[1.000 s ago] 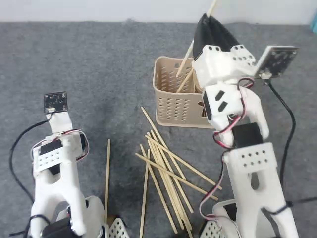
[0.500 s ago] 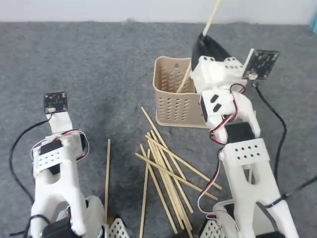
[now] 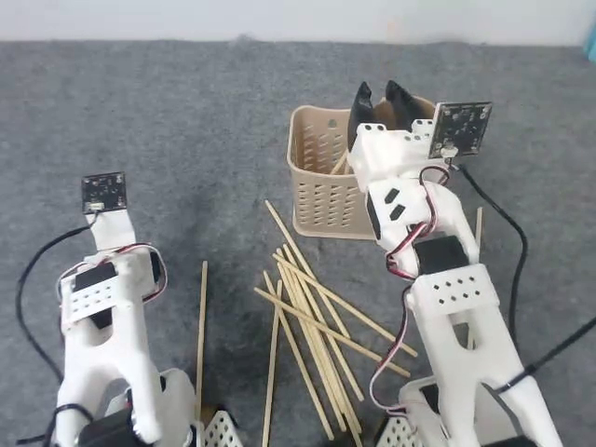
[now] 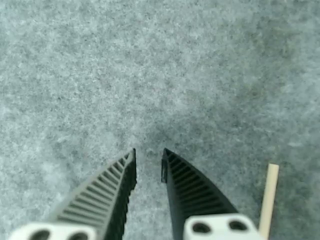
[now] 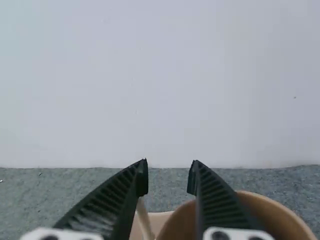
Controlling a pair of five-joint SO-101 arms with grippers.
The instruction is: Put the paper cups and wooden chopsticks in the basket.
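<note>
Nearest the camera in the high view, the left arm (image 3: 102, 326) is seen at 8 o'clock on the grey felt table (image 3: 186, 121). In its wrist view, the left gripper (image 4: 148, 152) is shown pointed down at the felt with its fingers a narrow gap apart and nothing between them. The blunt end of a single chopstick (image 4: 269, 197) is seen just beside it, and in the high view this stick (image 3: 202, 321) lies alone at 3 o'clock from the left arm. At 6 o'clock from the table's centre, a loose pile of wooden chopsticks (image 3: 317, 326) is spread flat and crossed over one another, between the two arms. One further chopstick (image 3: 478, 228) is partly seen at 3 o'clock from the right arm (image 3: 456, 307). At 12 o'clock from the pile, close to it, the perforated tan basket (image 3: 326, 196) stands upright. A chopstick in the basket (image 3: 341, 164) leans against its wall, and a rounded tan rim, taken as a paper cup (image 5: 265, 200), is seen inside. Above the basket's far side, the right gripper (image 3: 376, 91) is held with its fingers parted and empty, as the right wrist view confirms (image 5: 168, 165).
</note>
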